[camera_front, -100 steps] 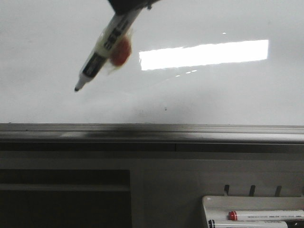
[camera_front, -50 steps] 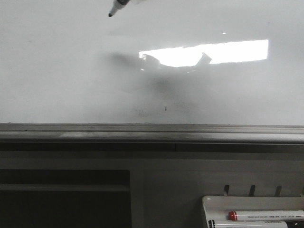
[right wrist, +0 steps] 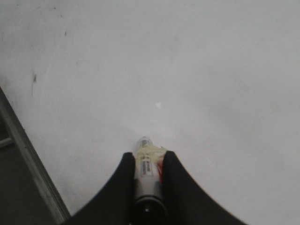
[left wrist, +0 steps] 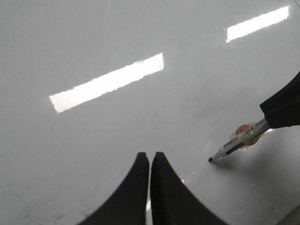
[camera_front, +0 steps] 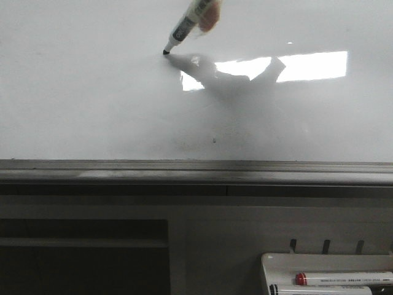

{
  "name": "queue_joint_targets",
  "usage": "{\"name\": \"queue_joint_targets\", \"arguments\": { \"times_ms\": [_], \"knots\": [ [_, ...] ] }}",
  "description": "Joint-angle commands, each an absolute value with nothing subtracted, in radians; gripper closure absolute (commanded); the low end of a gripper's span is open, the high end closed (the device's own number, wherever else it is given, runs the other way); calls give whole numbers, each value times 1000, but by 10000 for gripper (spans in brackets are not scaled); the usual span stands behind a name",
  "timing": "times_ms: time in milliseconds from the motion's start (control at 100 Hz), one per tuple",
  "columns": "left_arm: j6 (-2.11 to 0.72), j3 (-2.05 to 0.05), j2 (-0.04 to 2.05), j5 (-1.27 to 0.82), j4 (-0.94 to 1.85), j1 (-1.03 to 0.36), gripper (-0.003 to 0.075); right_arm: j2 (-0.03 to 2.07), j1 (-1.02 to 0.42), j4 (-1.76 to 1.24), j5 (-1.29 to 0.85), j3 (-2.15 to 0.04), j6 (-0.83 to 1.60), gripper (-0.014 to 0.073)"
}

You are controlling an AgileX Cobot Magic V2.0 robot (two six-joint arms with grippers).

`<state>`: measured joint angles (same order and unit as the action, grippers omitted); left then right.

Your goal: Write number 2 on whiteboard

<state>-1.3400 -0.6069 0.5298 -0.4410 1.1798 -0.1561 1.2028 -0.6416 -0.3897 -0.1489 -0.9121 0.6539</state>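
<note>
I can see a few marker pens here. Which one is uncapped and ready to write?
The marker held in the right gripper, its bare dark tip down by the whiteboard. The two markers in the tray at lower right lie unused, one showing a red band.

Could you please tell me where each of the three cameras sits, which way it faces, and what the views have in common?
Front view: faces forward over the whiteboard, with its grey rim and a marker tray nearest; no arm shows, only the marker.
Left wrist view: rides the left arm, looking down at the board past the left gripper, jaws closed and empty.
Right wrist view: rides the right arm, looking down the right gripper, clamped on the marker.
Shared: all three show the marker and the board, with no stroke visible.
</note>
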Motion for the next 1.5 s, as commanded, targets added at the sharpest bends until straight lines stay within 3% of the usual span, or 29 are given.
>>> {"name": "queue_joint_targets", "arguments": {
  "times_ms": [0,250,480,900,1230,1490],
  "knots": [
    [-1329,-637,531,-409,1223,-154,741,1194,-618,-383,-45,-949,660,664],
    [-1329,-637,531,-407,1223,-154,741,1152,-490,-383,-124,-960,660,664],
    [-1329,-637,531,-407,1223,-154,741,1111,-481,-383,-303,-889,630,663],
    [-1329,-637,531,-407,1223,-154,741,1234,-660,-414,-232,-879,630,663],
    [-1331,-637,531,-409,1223,-154,741,1098,-460,-414,-373,-817,608,663],
    [-1332,-637,531,-417,1211,-154,741,992,-405,-412,-414,-736,581,663]
  ]
}}
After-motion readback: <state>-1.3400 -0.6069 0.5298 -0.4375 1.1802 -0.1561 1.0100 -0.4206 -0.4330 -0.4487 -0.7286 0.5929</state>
